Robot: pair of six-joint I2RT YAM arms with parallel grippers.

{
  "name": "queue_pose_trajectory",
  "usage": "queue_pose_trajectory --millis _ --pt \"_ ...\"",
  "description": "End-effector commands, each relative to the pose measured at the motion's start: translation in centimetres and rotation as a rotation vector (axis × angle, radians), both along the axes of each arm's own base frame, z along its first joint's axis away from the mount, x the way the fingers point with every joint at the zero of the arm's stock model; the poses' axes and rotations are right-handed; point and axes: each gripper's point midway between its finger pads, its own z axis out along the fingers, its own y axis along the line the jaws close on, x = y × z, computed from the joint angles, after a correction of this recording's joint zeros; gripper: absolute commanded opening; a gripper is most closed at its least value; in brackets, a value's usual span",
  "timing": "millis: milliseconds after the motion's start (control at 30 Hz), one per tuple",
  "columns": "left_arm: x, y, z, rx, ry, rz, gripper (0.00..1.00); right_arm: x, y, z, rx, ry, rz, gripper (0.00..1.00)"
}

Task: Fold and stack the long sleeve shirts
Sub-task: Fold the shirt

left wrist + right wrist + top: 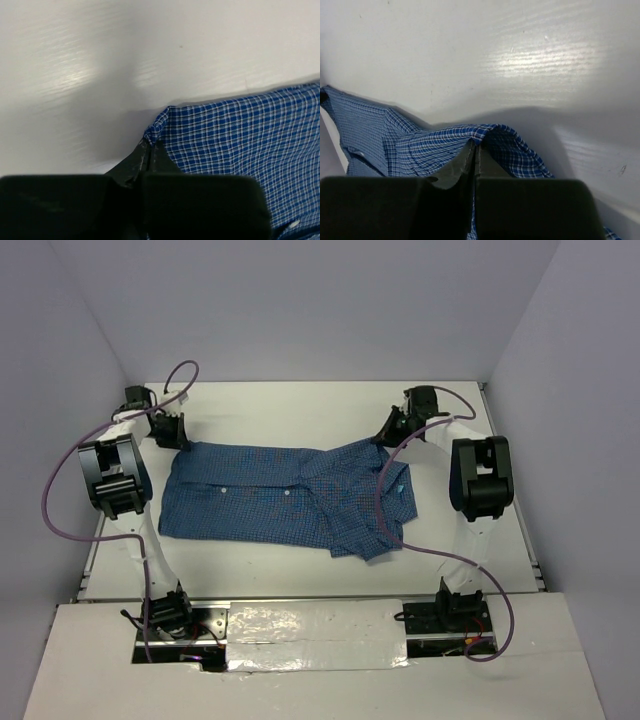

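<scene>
Cloth like this blue checked shirt point(285, 498), lying across the tabletop point(300, 410), is light and limp, so you want holds at corners and hems, as now: left gripper point(150, 146) clamped on its far left corner, right gripper point(475, 146) pinching a raised far-edge fold.

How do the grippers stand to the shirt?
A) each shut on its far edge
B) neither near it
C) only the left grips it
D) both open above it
A: the wrist views show the left gripper and right gripper with jaws shut on a pinched fold of the shirt at its far edge.
</scene>
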Motion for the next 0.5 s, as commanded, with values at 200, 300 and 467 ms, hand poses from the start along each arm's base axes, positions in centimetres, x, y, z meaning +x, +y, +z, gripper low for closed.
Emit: queue_pose_trajectory --millis 200,300,467 --pt "-0.6 2.0 2.3 -0.076 -0.064 0.175 0.00 3.1 -3.3 3.2 -0.005 -0.133 -0.095 0.00" --pt "-0.7 3.6 3.2 -0.031 -0.108 0.202 0.00 3.4 -3.4 3.4 0.006 -0.144 -0.102 0.00" --pt "-1.3 2.2 3.1 -0.006 -0.107 0.138 0.00 4.0 -3.3 3.3 0.003 -0.148 -0.092 0.00"
